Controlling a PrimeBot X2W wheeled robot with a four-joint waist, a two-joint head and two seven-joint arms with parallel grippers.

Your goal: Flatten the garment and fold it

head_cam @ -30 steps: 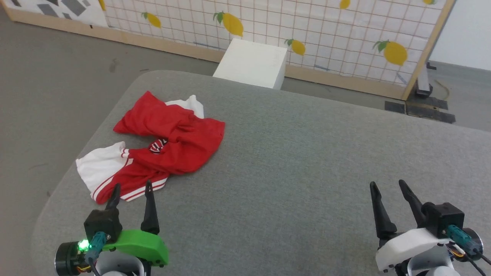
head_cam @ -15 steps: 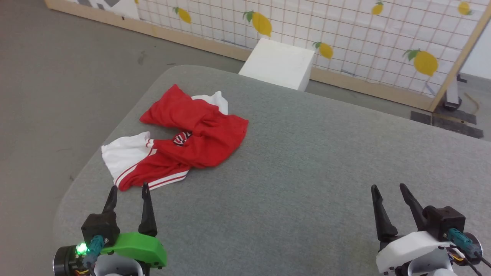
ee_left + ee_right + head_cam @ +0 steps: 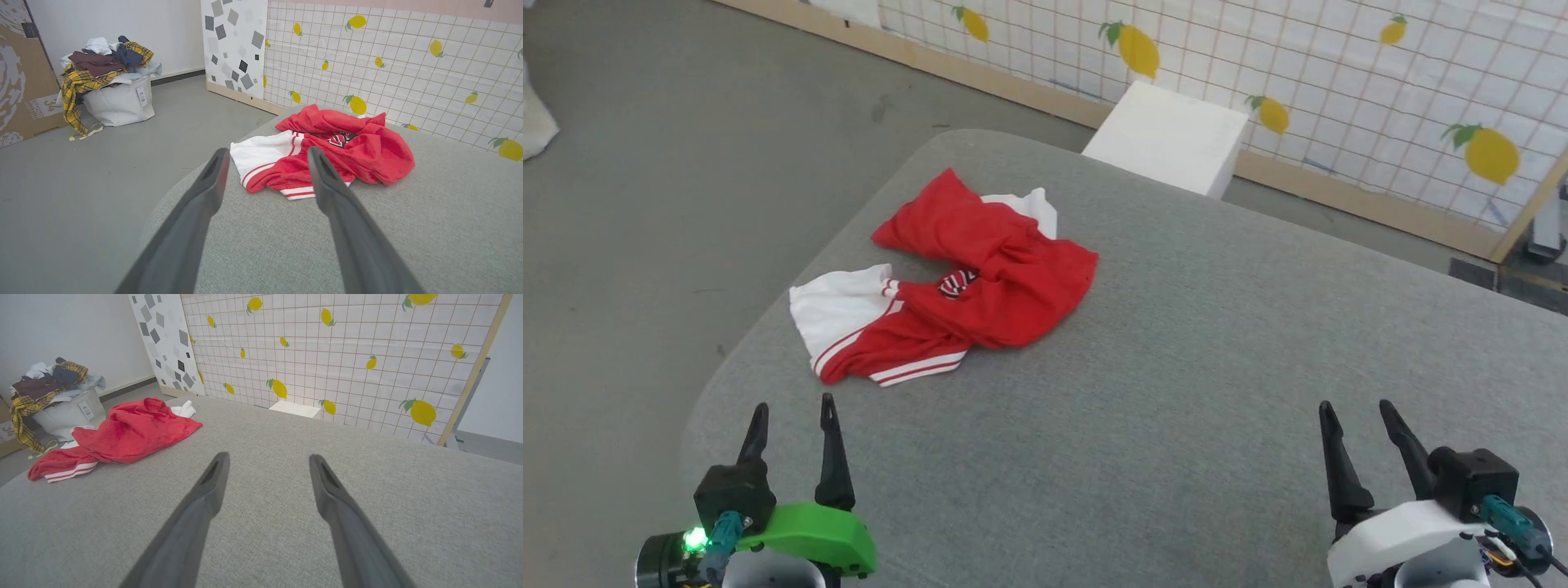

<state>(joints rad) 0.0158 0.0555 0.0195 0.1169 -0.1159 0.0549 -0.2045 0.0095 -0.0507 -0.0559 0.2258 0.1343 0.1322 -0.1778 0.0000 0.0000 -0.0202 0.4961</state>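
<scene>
Grey fabric covered the table (image 3: 1176, 367) in front of me, with bare grey floor (image 3: 645, 204) running off its left edge. Far to the left, in the left wrist view, a white bin (image 3: 118, 102) stood on that floor heaped with mixed clothes, and a cardboard box (image 3: 20, 90) leaned just beside it.

My left gripper (image 3: 793, 402) hung over the near left corner of the table, its two dark fingers spread apart and holding nothing. Just beyond it lay the garment (image 3: 980, 286) - crumpled in a heap on the left part of the table, near the rounded edge and touching neither gripper. One white sleeve pointed toward the left edge, the red-and-white striped trim faced me, a bit of black-and-white print peeked out of the folds, and a second scrap of white showed at the far side.

Further right, past the table's far edge, a white block (image 3: 1168, 135) sat against a lemon-print grid panel (image 3: 1339, 65). At the near right, well apart from the cloth, my right gripper (image 3: 1354, 403) hovered over bare table - fingers parted, empty.
</scene>
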